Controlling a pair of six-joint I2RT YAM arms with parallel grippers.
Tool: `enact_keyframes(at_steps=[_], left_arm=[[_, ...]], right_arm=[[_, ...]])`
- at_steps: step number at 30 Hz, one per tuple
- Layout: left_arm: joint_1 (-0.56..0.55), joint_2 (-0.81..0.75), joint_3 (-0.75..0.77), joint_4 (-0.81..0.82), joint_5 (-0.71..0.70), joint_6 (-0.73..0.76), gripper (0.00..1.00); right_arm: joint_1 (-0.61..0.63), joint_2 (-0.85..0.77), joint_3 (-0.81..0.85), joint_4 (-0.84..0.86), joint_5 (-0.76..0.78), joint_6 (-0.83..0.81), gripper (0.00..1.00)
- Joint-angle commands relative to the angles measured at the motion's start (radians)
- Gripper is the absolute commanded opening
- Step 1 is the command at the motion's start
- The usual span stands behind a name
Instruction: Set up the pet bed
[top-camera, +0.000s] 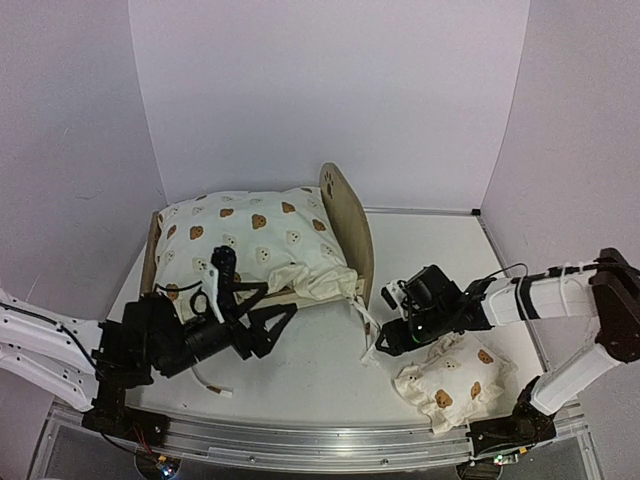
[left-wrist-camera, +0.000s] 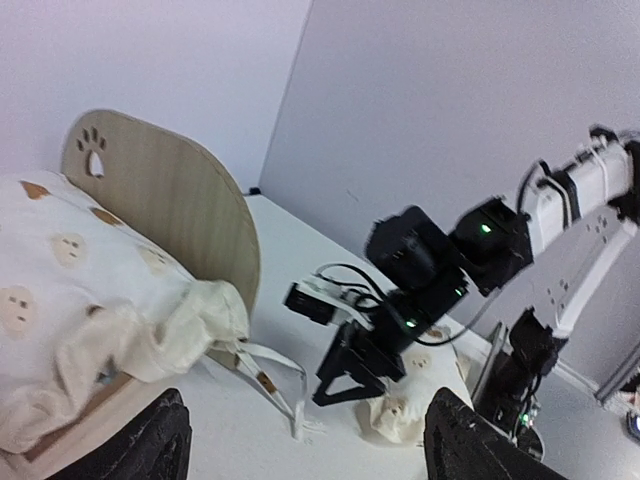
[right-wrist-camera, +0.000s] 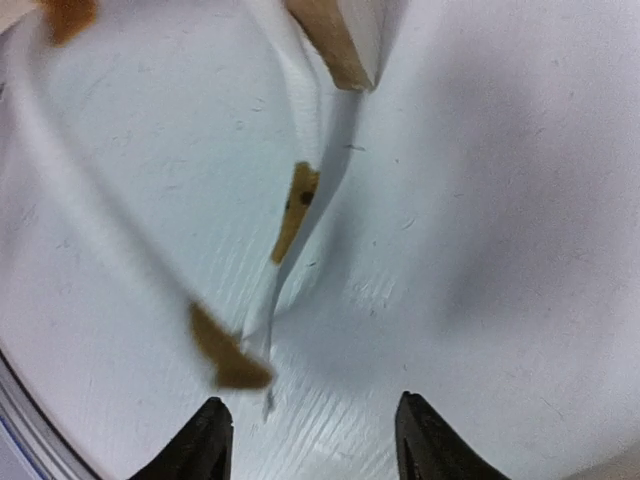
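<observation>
Two end effectors over the white surface (top-camera: 310, 385), each spread and pinching nothing.

Left end effector (top-camera: 258, 287): hovered at the near long side of the pet bed (top-camera: 350, 228), aimed across toward the right arm. Just beyond its tips: large cream bear-print cushion (top-camera: 250, 240), spread over the bed frame and bunched at the headboard end.

Seen from the left wrist, between two dark fingers (left-wrist-camera: 165, 440) held well apart: rounded light-wood headboard (left-wrist-camera: 170, 205) ahead and to the left, upright, with paw-print cutout (left-wrist-camera: 92, 152) near its top. Cushion crumpled against its near face, ruffle hanging over the edge.

Right end effector (top-camera: 388, 342): tilted down at the surface just right of the headboard's foot. Close beside it, a cream tie strap (top-camera: 366, 325), trailing from the cushion onto the surface.

From the right wrist, fingertips (right-wrist-camera: 212, 435) apart at the bottom of the view. Strap loose and blurred ahead of and between them, apparently touched by neither. Farther ahead, a wooden corner of the bed (right-wrist-camera: 335, 45), resting on the surface.

Small bear-print pillow (top-camera: 455, 382): lay crumpled on the surface just in front and to the right of the right end effector, under its arm, well apart from the bed.

Whole bed set left of the right end effector and beyond the left one, headboard end nearest the right.
</observation>
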Motion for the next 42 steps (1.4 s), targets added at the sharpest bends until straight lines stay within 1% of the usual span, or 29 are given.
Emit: enact_keyframes(at_steps=[1,3,4,6,8,10,12,15,17,18,21,23,25,27,29,31,33,34,35,37,38,40,42], left_arm=[[0.097,-0.244,0.088,-0.461,-0.123,-0.124,0.84],[0.173,-0.345,0.123,-0.641,-0.122,-0.212,0.86],[0.200,-0.385,0.142,-0.719,-0.123,-0.238,0.86],[0.219,-0.438,0.182,-0.855,-0.129,-0.268,0.87],[0.222,-0.443,0.223,-0.958,-0.128,-0.289,0.88],[0.224,-0.402,0.262,-1.026,-0.097,-0.288,0.89],[0.229,-0.331,0.295,-1.059,-0.062,-0.289,0.89],[0.248,-0.208,0.322,-1.062,-0.030,-0.257,0.89],[0.287,-0.137,0.343,-1.091,-0.005,-0.220,0.88],[0.328,-0.112,0.341,-1.100,0.013,-0.213,0.87],[0.430,-0.061,0.310,-1.064,0.093,-0.179,0.85],[0.454,-0.029,0.300,-1.032,0.112,-0.165,0.84],[0.456,0.012,0.302,-1.017,0.121,-0.148,0.84],[0.456,0.045,0.292,-0.989,0.143,-0.131,0.83],[0.456,0.071,0.272,-0.966,0.154,-0.124,0.82],[0.456,0.103,0.259,-0.964,0.142,-0.117,0.80],[0.456,0.129,0.239,-0.964,0.119,-0.114,0.77],[0.456,0.137,0.233,-0.966,0.106,-0.115,0.75],[0.456,0.136,0.226,-0.967,0.097,-0.117,0.70],[0.456,0.123,0.214,-0.968,0.085,-0.123,0.63],[0.456,0.114,0.207,-0.971,0.077,-0.127,0.55],[0.455,0.084,0.198,-0.989,0.076,-0.143,0.34],[0.456,0.046,0.186,-1.000,0.103,-0.154,0.14]], right_arm=[[-0.001,-0.176,0.119,-0.158,-0.025,-0.100,0.65],[-0.001,-0.191,0.174,-0.172,-0.047,-0.080,0.68],[-0.001,-0.181,0.200,-0.165,-0.065,-0.057,0.68],[0.035,-0.150,0.228,-0.097,-0.071,0.004,0.61],[0.111,-0.111,0.277,-0.067,0.009,0.016,0.59],[0.164,-0.051,0.378,-0.066,0.051,-0.045,0.59],[0.194,0.016,0.458,-0.074,0.111,-0.135,0.61],[0.200,0.138,0.570,-0.082,0.132,-0.274,0.60],[0.209,0.204,0.619,-0.048,0.131,-0.373,0.59],[0.213,0.242,0.649,-0.044,0.150,-0.411,0.58],[0.212,0.333,0.747,-0.053,0.267,-0.432,0.59],[0.212,0.378,0.809,-0.077,0.346,-0.417,0.61],[0.212,0.405,0.843,-0.097,0.402,-0.387,0.60],[0.213,0.415,0.854,-0.114,0.423,-0.365,0.55],[0.213,0.415,0.840,-0.115,0.403,-0.365,0.44],[0.214,0.422,0.836,-0.115,0.368,-0.367,0.30],[0.215,0.424,0.835,-0.124,0.351,-0.362,0.14],[0.216,0.419,0.835,-0.139,0.343,-0.361,0.08],[0.216,0.407,0.826,-0.153,0.338,-0.359,0.04],[0.215,0.358,0.778,-0.169,0.347,-0.358,0.00],[0.214,0.329,0.742,-0.171,0.351,-0.361,0.00],[0.215,0.278,0.674,-0.179,0.354,-0.377,0.00],[0.213,0.245,0.617,-0.180,0.340,-0.393,0.00]])
